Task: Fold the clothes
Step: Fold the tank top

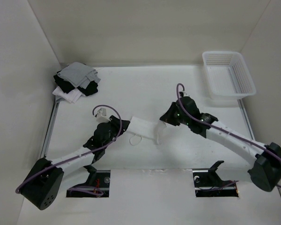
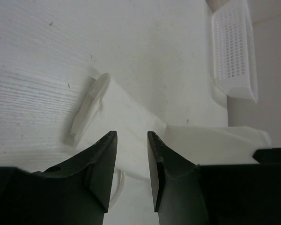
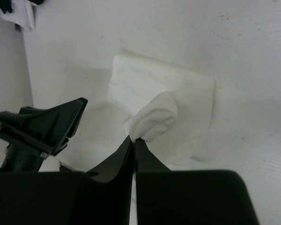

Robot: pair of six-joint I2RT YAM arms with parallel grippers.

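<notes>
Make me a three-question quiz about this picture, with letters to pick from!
1. Where is the basket? A) far right corner B) far left corner C) right at the front
2. What colour is the cloth in the middle? A) red B) white C) blue
3. What is the right claw doing? A) gaping wide open B) hiding out of sight C) pinching the cloth
Answers: 1 A, it sits far back on the right. 2 B, it is plain white. 3 C, it is shut on a fold of the cloth.

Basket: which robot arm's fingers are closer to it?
Right. The right fingers pinch the white garment left of the basket; the left fingers sit farther left, past the garment.
</notes>
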